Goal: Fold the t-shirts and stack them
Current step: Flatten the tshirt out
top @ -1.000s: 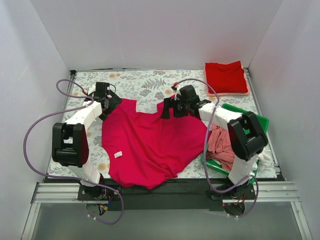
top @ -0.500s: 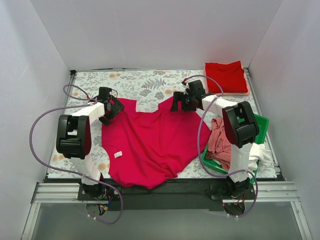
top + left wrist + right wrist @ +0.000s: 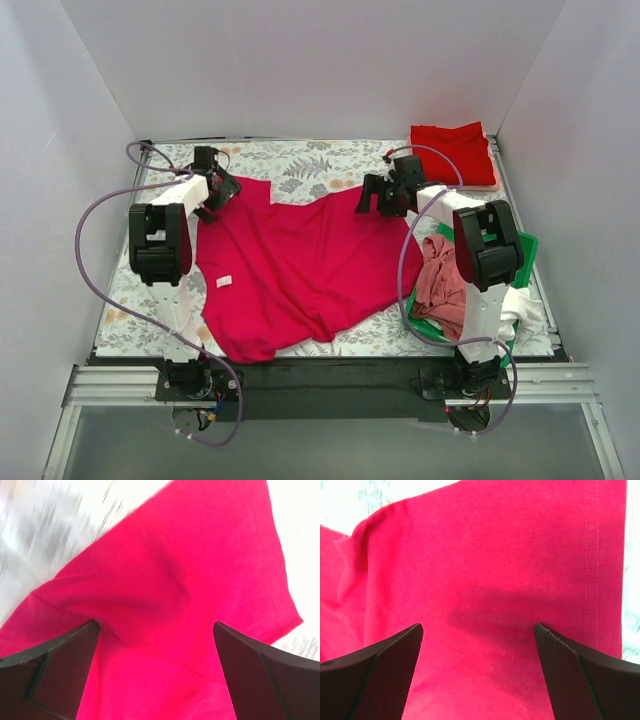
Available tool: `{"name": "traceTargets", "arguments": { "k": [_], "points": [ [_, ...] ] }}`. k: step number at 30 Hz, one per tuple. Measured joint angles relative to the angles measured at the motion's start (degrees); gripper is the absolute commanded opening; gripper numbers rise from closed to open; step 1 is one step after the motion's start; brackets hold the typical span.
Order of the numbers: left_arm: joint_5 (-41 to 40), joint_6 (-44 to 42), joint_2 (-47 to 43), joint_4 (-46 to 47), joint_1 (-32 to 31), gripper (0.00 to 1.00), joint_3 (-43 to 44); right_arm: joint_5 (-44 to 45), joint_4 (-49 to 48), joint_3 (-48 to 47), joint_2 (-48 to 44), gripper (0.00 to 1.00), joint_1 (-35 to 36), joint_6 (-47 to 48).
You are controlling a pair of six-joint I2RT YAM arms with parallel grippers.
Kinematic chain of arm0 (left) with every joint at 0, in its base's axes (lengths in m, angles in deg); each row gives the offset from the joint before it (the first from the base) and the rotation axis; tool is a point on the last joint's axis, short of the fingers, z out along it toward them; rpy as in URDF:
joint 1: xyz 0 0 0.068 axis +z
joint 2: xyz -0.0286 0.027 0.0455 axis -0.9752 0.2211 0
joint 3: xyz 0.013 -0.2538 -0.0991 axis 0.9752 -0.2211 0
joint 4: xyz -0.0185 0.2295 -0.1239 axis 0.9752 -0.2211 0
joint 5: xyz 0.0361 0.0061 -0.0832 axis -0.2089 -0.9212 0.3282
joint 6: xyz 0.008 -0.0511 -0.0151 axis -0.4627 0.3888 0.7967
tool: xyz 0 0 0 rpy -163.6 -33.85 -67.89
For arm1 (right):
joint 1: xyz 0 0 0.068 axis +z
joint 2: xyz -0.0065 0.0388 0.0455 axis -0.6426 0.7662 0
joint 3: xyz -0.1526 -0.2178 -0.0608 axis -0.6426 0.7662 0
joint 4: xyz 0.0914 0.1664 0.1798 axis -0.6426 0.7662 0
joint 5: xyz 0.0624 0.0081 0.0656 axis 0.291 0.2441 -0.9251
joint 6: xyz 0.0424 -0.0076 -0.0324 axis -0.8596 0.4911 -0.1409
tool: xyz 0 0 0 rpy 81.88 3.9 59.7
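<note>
The magenta-crimson t-shirt (image 3: 300, 265) lies spread on the floral table, stretched toward the back. My left gripper (image 3: 222, 187) is over its far left corner and my right gripper (image 3: 375, 195) is over its far right corner. In the left wrist view the gripper (image 3: 155, 625) has its jaws wide apart above the cloth (image 3: 165, 570), near a hemmed sleeve edge. In the right wrist view the gripper (image 3: 478, 626) is also wide open over the cloth (image 3: 485, 555). A brighter red t-shirt (image 3: 452, 153) lies folded at the back right.
A green tray (image 3: 524, 245) at the right holds a crumpled dusty-pink shirt (image 3: 440, 285) and a white one (image 3: 525, 305). A pale pink edge (image 3: 495, 185) shows under the folded red shirt. White walls close in the table on three sides.
Both grippers moved toward the back of the table and apart, and the magenta shirt went with them, ending flatter and wider. Its front hem has slid away from the near edge.
</note>
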Motion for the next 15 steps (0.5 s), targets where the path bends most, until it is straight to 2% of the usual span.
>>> {"name": "traceTargets", "arguments": {
  "k": [9,15],
  "points": [
    [0.7,-4.22,19.56,-4.13,4.72,0.98,30.4,1.57,1.16,-13.57,9.33,0.98,-3.19,-2.08],
    [4.44,-7.74,23.98,-1.16,6.12,0.98,36.81,0.04,2.47,-27.32,18.38,0.98,-4.52,-1.46]
  ]
}}
